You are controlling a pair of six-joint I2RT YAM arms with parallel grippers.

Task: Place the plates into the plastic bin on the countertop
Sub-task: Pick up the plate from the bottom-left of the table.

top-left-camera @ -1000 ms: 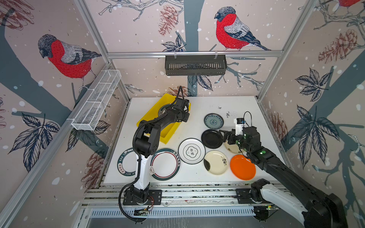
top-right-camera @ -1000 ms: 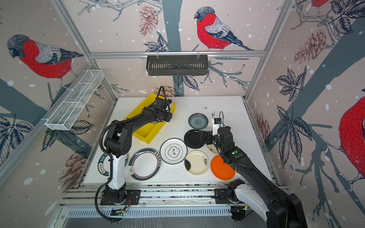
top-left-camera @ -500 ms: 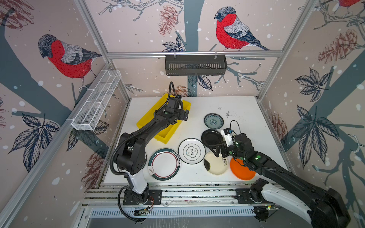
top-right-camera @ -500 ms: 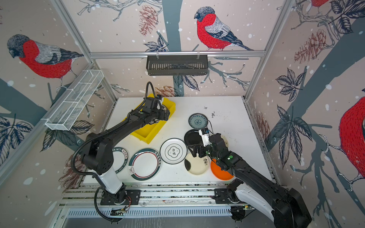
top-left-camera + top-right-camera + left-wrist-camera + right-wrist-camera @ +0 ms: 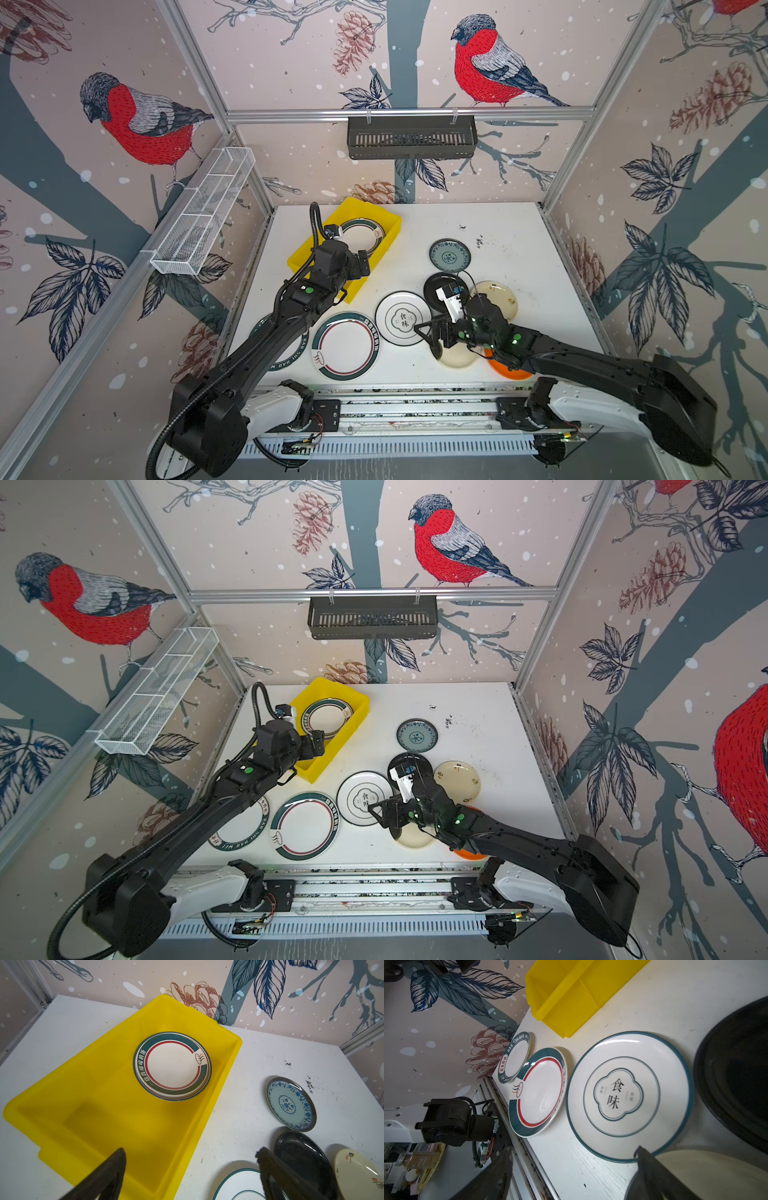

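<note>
The yellow plastic bin (image 5: 302,259) (image 5: 116,1118) stands at the back left of the countertop (image 5: 519,249) and holds one green-and-red-rimmed plate (image 5: 365,235) (image 5: 172,1066). My left gripper (image 5: 360,266) (image 5: 191,1152) hovers open and empty over the bin's near corner. Several plates lie on the board: teal patterned (image 5: 449,255), black (image 5: 434,286), cream floral (image 5: 500,297), white with characters (image 5: 399,320) (image 5: 629,1095), green-and-red-rimmed (image 5: 345,345), and orange (image 5: 505,370). My right gripper (image 5: 428,340) (image 5: 573,1153) is open over the cream ink-marked plate (image 5: 457,359), not touching it.
A lettered-rim plate (image 5: 245,829) lies at the front left, partly under my left arm. A black slotted basket (image 5: 411,137) hangs on the back wall and a white wire rack (image 5: 203,212) on the left wall. Aluminium rails run along the front edge.
My left gripper opened, left the green-rimmed plate in the bin and drew back toward the front. My right arm swung left and forward, from the black plate to the cream ink-marked plate.
</note>
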